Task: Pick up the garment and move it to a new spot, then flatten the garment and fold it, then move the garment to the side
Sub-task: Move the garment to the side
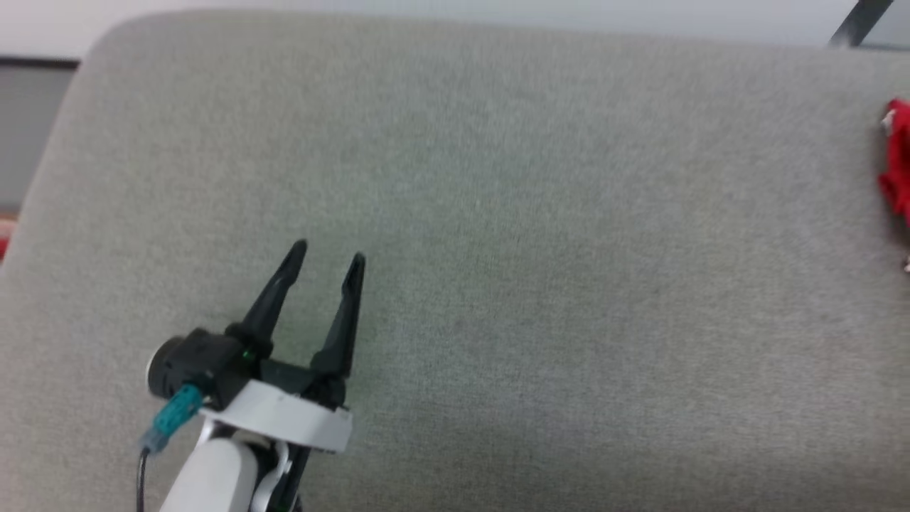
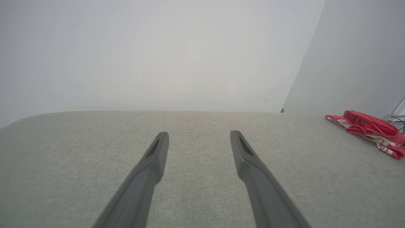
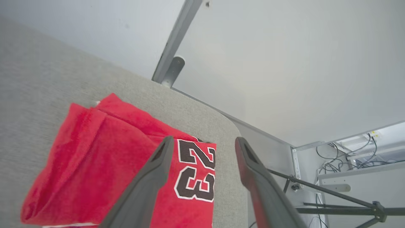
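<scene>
- Head view: the left gripper [image 1: 328,252] sits at 7 o'clock over the grey padded surface [image 1: 533,213], jaws wide apart and empty.
- The garment [image 1: 897,163] lies at the 3 o'clock edge.
- Right wrist view: the right gripper [image 3: 204,140] hangs above the folded garment, jaws wide, gripping nothing.

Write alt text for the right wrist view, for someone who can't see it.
A red garment with a black 23 print lies loosely folded near the corner of a grey fabric surface, seen past the two dark fingers of the open, empty right gripper. Beyond the edge are white walls, a metal post and loose cables.
</scene>
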